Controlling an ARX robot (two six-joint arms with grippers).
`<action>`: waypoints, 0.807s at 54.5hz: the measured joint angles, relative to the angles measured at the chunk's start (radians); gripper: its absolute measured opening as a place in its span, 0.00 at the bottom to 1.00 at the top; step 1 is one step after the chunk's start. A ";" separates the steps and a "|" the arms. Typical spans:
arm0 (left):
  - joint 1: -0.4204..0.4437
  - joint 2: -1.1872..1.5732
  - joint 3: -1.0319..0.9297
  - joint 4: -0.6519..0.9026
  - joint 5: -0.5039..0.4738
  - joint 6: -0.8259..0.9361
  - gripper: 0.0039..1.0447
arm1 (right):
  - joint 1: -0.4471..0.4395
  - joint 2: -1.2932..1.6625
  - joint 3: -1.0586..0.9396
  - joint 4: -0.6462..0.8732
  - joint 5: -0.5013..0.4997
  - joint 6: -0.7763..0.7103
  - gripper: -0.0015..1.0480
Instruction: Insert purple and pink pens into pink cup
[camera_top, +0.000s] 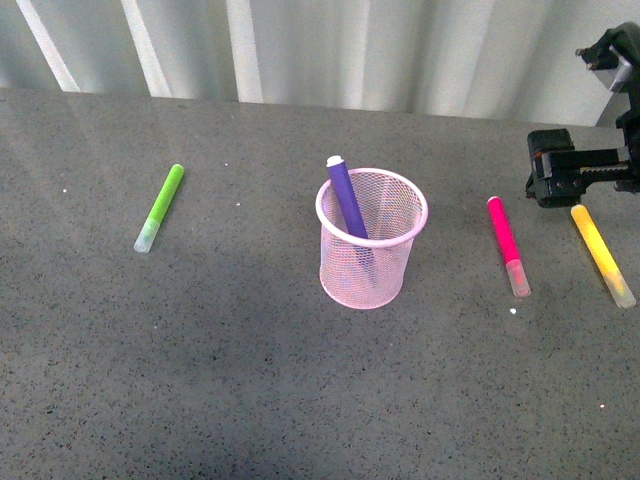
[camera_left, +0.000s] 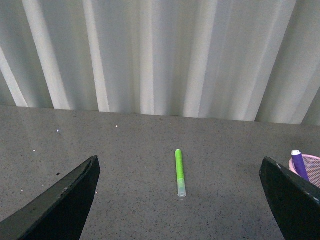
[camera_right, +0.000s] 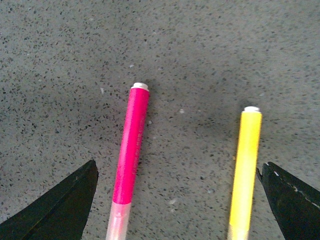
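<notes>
The pink cup (camera_top: 388, 268) stands upright mid-table. The purple pen (camera_top: 346, 192) stands tilted inside it, its end above the rim. The pink pen (camera_top: 503, 233) lies flat on the table to the right of the cup, clear cap toward me. My right gripper (camera_top: 550, 178) hovers open just behind the pink pen. In the right wrist view the pink pen (camera_right: 131, 145) lies between the open fingers of the right gripper (camera_right: 180, 205), nearer one finger. My left gripper (camera_left: 180, 210) is open and empty; it is out of the front view. The cup (camera_left: 311, 169) and purple pen (camera_left: 298, 163) show at the edge of the left wrist view.
A yellow marker (camera_top: 600, 250) lies right of the pink pen, also between the right fingers (camera_right: 246, 165). A lime-green marker (camera_top: 162, 205) lies at the left, ahead of the left gripper (camera_left: 179, 167). A white corrugated wall stands behind the grey table.
</notes>
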 joint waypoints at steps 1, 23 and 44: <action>0.000 0.000 0.000 0.000 0.000 0.000 0.94 | 0.001 0.011 0.006 0.001 -0.004 0.003 0.93; 0.000 0.000 0.000 0.000 0.000 0.000 0.94 | 0.023 0.135 0.096 0.012 -0.020 0.039 0.93; 0.000 0.000 0.000 0.000 0.000 0.000 0.94 | 0.040 0.222 0.175 0.013 -0.023 0.072 0.93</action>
